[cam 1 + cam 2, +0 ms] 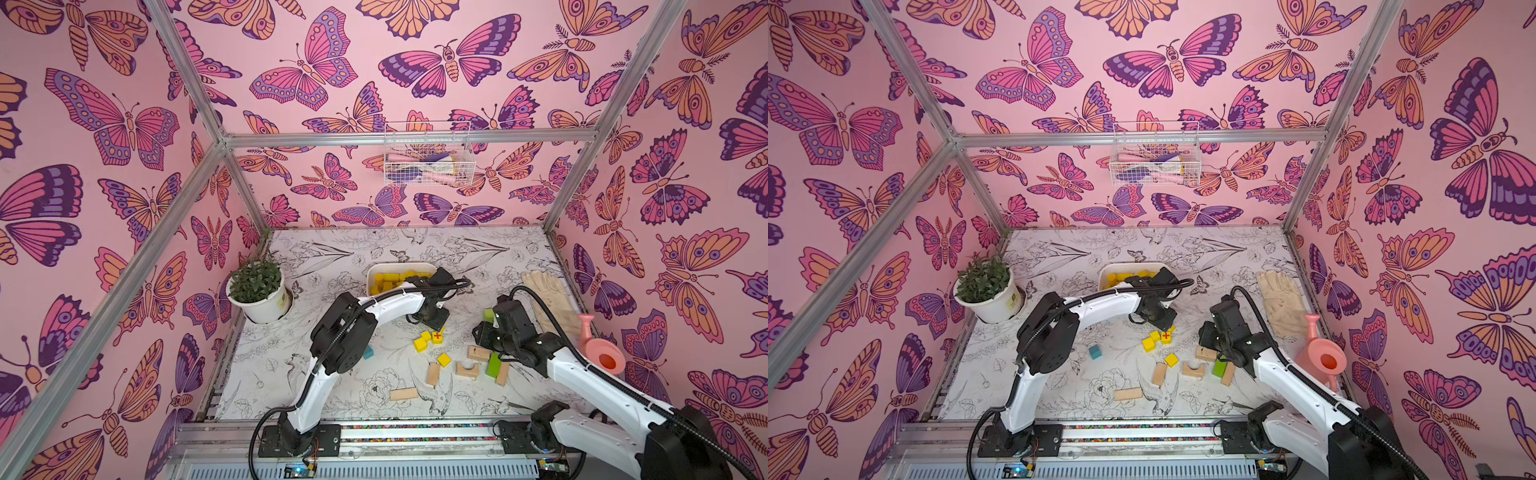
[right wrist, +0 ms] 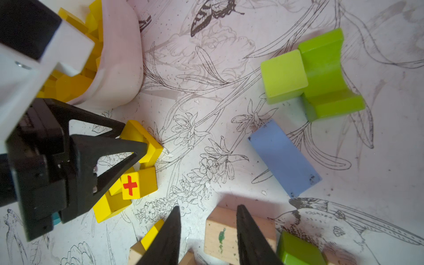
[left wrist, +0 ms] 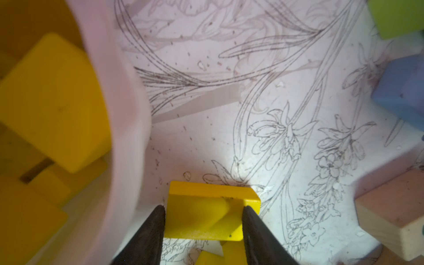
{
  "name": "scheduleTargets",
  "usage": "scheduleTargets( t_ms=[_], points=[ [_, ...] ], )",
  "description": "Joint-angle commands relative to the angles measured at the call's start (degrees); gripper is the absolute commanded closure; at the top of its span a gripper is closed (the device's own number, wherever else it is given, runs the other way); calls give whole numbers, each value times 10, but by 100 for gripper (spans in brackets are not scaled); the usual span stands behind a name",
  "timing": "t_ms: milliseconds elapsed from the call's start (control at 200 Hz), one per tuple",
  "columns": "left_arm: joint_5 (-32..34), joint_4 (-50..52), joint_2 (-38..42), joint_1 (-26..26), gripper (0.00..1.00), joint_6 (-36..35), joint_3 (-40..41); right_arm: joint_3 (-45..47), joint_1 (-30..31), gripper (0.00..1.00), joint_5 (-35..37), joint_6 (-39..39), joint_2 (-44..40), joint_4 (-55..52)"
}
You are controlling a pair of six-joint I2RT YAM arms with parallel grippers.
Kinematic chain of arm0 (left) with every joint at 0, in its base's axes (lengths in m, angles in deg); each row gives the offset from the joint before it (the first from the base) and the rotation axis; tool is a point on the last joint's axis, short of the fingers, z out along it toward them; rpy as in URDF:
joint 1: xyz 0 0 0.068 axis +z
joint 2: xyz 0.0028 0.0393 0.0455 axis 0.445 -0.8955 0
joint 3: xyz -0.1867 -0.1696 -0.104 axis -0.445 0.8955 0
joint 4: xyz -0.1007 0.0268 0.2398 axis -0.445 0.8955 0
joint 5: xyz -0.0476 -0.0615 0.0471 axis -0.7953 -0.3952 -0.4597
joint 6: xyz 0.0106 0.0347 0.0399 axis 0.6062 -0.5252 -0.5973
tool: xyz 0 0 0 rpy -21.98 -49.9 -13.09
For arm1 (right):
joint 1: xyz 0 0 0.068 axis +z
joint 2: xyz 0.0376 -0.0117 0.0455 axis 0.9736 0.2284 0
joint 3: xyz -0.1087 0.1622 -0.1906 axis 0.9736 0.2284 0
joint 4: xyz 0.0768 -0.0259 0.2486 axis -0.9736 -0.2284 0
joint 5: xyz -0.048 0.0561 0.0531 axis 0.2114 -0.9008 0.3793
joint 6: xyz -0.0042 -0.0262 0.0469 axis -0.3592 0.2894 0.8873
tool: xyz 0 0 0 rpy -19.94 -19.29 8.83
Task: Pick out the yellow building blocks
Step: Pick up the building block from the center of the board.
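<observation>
Yellow building blocks fill a white tub (image 1: pixel 374 272) at the back middle. On the mat lie more: a cluster (image 1: pixel 424 340) with a red-cross cube (image 2: pixel 130 185), and a single cube (image 1: pixel 444 359). My left gripper (image 3: pixel 203 211) reaches down beside the tub, its fingers open on both sides of a notched yellow block (image 3: pixel 202 195); the right wrist view shows that block (image 2: pixel 149 146) low at the mat by the cluster. My right gripper (image 2: pixel 208 207) hovers open above a tan block (image 2: pixel 222 231), holding nothing.
Two green blocks (image 2: pixel 316 75) and a blue bar (image 2: pixel 284 158) lie beyond the right gripper. Tan blocks (image 1: pixel 403 393) and a teal cube (image 1: pixel 1095 351) are scattered nearer the front. A potted plant (image 1: pixel 257 291) stands at the left, gloves (image 1: pixel 548 299) and a pink watering can (image 1: pixel 598 349) at the right.
</observation>
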Motion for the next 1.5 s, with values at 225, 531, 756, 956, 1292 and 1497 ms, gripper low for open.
scheduleTargets(
  t_ms=[225,531,756,956,1292,1497],
  points=[
    [2,27,-33,-19,32,-6,-43,7,-9,59,-5,2,-13,0],
    [19,33,-26,-26,30,-21,-26,12,-11,59,-6,4,-22,1],
    [36,48,-31,-30,31,-30,-26,16,-17,58,-9,5,-26,2],
    [39,64,-44,-34,31,-36,-38,17,-19,58,-12,6,-27,4],
    [42,71,-47,-35,42,-37,-46,18,-23,58,-15,6,-26,5],
    [43,62,-34,-36,45,-34,-35,18,-24,58,-16,6,-25,5]
  ],
)
